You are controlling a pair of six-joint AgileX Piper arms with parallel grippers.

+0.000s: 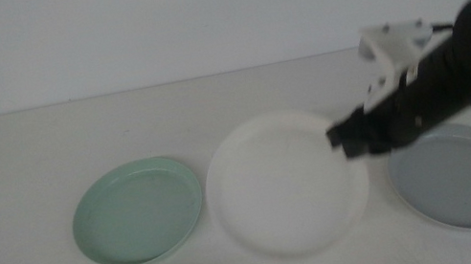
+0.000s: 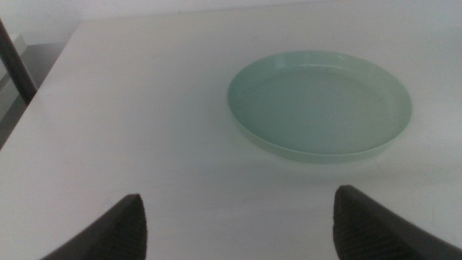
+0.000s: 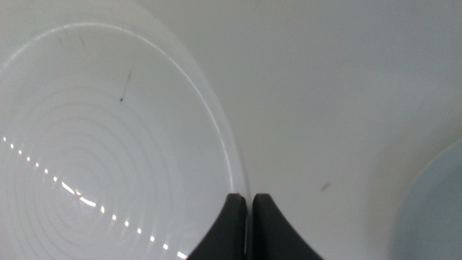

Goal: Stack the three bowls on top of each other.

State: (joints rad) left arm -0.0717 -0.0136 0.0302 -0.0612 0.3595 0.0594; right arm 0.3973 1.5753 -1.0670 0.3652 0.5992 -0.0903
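White bowl [image 1: 285, 182] hangs above mid-table with its right rim pinched between the right gripper [image 1: 349, 138]'s closed jaws. Pale grey bowl [image 1: 460, 175] is just beside it on the right, mint green bowl [image 1: 138, 210] on the left. Left gripper [image 2: 238, 224] hangs wide open near the green one.

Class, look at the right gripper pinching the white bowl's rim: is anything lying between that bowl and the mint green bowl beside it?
Nothing visible. The right gripper grips the white bowl; only bare table separates it from the mint green bowl.
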